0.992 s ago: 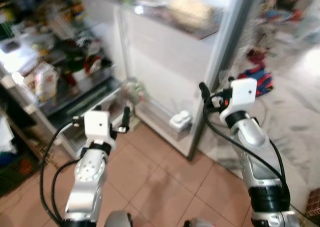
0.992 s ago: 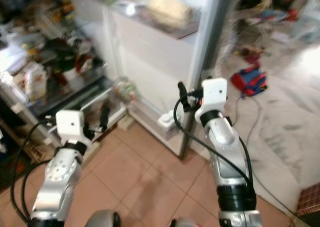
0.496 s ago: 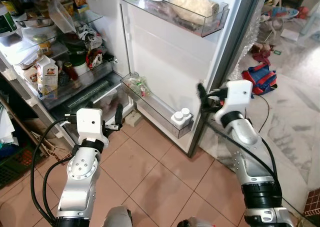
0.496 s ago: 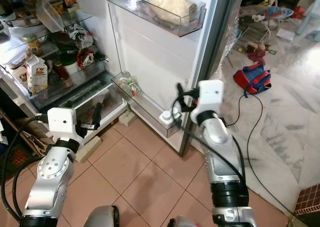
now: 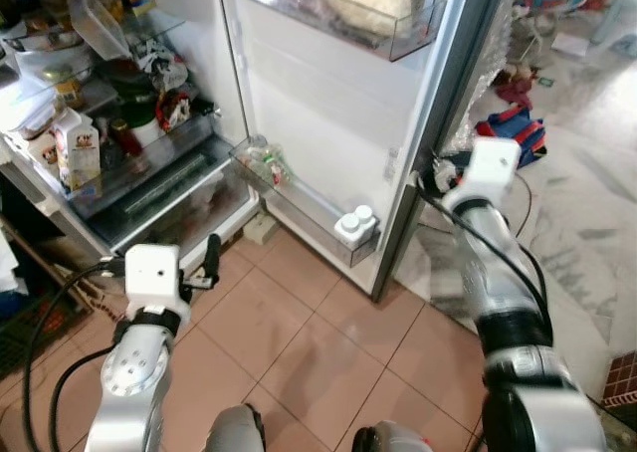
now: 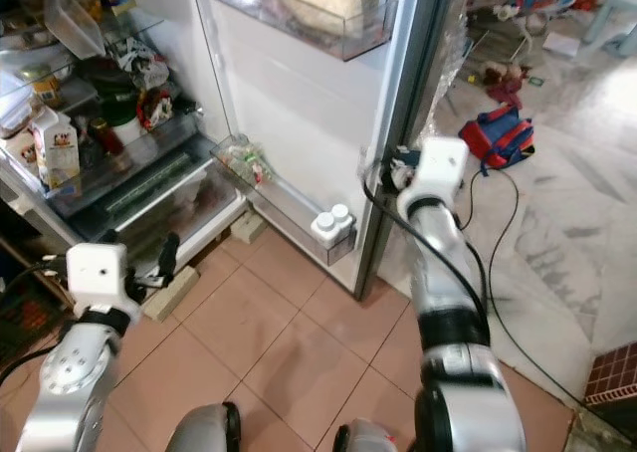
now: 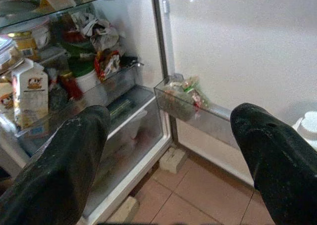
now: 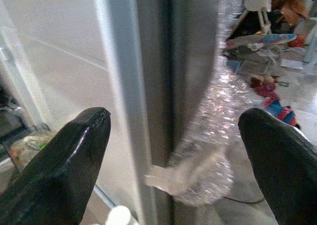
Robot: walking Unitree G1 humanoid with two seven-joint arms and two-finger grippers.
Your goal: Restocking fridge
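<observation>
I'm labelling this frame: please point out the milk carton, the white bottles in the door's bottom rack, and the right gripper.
milk carton (image 5: 77,150), left eye view, front face.
white bottles (image 5: 356,225), left eye view, caps.
right gripper (image 8: 173,136), right wrist view, between the open fingertips.

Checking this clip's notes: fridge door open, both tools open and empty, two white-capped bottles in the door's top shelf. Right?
Not quite. The two white-capped bottles stand in the door's bottom shelf, as the left eye view shows. The fridge door is open; left tool and right tool are open and empty.
</observation>
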